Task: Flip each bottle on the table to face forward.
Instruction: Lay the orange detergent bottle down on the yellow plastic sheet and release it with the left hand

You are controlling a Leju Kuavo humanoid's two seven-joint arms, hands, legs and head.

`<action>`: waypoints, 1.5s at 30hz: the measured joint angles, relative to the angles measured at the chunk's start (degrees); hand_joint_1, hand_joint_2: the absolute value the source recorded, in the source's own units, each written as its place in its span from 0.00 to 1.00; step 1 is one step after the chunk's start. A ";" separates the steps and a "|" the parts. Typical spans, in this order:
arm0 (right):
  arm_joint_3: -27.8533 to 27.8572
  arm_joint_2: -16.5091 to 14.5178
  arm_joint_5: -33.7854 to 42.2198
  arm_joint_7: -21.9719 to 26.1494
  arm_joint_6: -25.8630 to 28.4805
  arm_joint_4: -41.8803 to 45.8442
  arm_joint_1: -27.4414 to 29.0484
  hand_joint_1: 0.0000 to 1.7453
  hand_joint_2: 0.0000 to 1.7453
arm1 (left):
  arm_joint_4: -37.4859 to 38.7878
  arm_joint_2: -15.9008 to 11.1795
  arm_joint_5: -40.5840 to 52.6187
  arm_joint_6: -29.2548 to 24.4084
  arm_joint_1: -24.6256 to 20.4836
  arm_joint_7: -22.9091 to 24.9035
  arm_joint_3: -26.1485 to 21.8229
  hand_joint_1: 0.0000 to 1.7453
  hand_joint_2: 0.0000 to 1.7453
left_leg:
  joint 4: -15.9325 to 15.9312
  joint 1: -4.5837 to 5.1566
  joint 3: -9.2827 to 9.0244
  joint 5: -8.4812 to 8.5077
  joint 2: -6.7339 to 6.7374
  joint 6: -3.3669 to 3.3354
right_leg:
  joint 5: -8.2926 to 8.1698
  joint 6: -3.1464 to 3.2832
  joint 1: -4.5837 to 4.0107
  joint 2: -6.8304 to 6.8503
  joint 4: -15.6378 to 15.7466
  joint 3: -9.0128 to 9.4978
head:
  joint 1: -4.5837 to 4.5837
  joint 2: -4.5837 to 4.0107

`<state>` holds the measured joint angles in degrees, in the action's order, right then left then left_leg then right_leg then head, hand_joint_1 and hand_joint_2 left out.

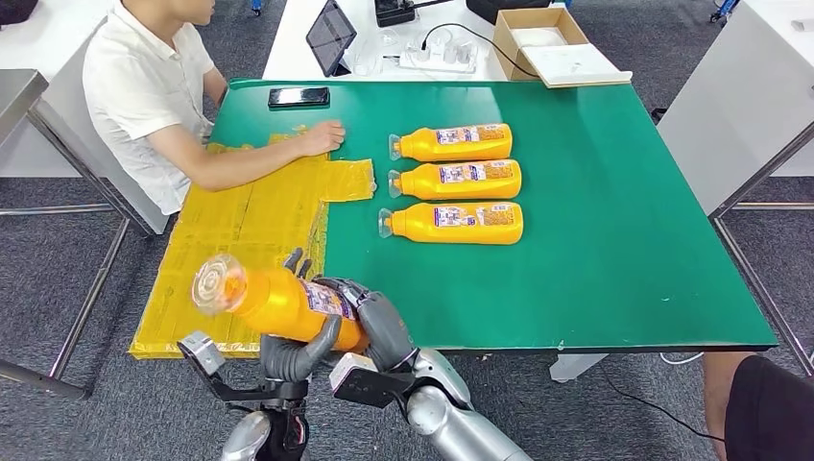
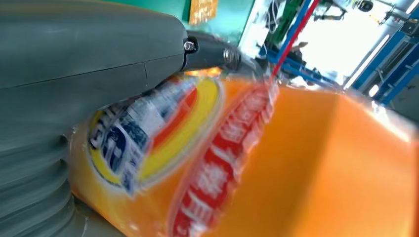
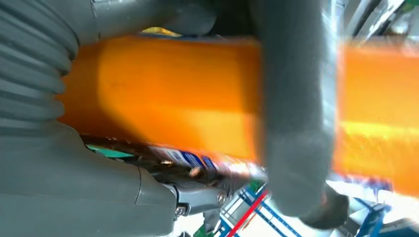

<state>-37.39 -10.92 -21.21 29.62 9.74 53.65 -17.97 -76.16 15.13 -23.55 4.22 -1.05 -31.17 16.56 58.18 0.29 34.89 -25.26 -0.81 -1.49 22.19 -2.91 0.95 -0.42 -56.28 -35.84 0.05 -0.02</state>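
Observation:
An orange bottle with a clear cap hangs above the table's near left edge, cap pointing left and toward me. Both hands hold it: my left hand grips it from below and my right hand wraps its base end. The left wrist view shows the bottle's printed label close up beside the grey thumb; the right wrist view shows its plain orange side crossed by a dark finger. Three more orange bottles lie in a row on the green table, caps left, labels up.
A yellow mat covers the table's left part. A seated person in a white shirt rests a hand on it. A black phone lies at the far edge. Behind stand a tablet, a power strip and a cardboard box.

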 joint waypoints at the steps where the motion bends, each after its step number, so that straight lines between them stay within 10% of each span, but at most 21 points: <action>1: -0.10 -0.02 0.11 0.08 0.01 -0.11 0.01 0.00 0.25 | 0.00 -0.07 -0.98 1.51 -0.07 0.45 -0.22 1.00 1.00 | 0.00 0.00 0.00 0.00 0.00 0.00 | 0.00 0.00 0.00 0.00 0.00 0.00 | -0.01 0.00; 2: -0.17 -0.03 0.21 0.15 0.03 -0.20 0.02 0.00 0.00 | 0.01 -0.14 -1.77 2.77 -0.12 0.82 -0.41 1.00 1.00 | 0.00 0.00 0.00 0.00 0.01 0.00 | 0.00 0.00 0.00 0.00 0.00 -0.01 | -0.01 0.00; 26: 2.41 1.58 3.86 0.74 0.22 8.81 6.53 0.00 0.00 | 0.11 -1.50 -1.60 2.68 -1.38 5.24 -4.74 1.00 1.00 | 0.00 0.00 0.02 0.00 0.01 0.00 | 0.00 0.00 0.00 0.00 0.00 -0.02 | 0.01 0.00; 33: 4.08 2.31 2.73 1.79 2.75 13.04 8.36 0.00 0.00 | 0.97 -2.26 8.38 -6.40 -2.51 3.57 -5.50 1.00 1.00 | 0.00 0.00 0.03 0.00 0.00 0.00 | 0.00 0.00 0.00 0.00 0.00 -0.02 | 0.02 0.00; 39: 6.16 3.14 0.56 4.53 7.98 18.82 11.91 0.00 0.00 | 2.15 -3.96 32.61 -27.01 -4.63 1.57 -6.36 1.00 1.00 | 0.00 0.00 0.04 0.00 -0.03 0.00 | 0.00 0.00 0.00 0.01 0.00 -0.03 | 0.01 0.00; 45: 9.37 3.28 1.16 5.28 10.57 24.68 15.17 0.00 0.00 | 8.37 -6.30 62.43 -35.22 -10.23 11.37 -6.37 1.00 1.00 | 0.00 0.00 0.02 0.01 -0.05 0.00 | -0.01 0.00 0.00 0.02 0.00 -0.02 | 0.01 0.00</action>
<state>-28.01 -7.64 -20.04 34.91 20.32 78.33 -2.79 -67.79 8.83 38.88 -31.00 -11.28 -19.80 10.18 58.18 0.29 34.91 -25.25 -0.87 -1.49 22.18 -2.91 0.95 -0.40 -56.28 -35.86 0.07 -0.02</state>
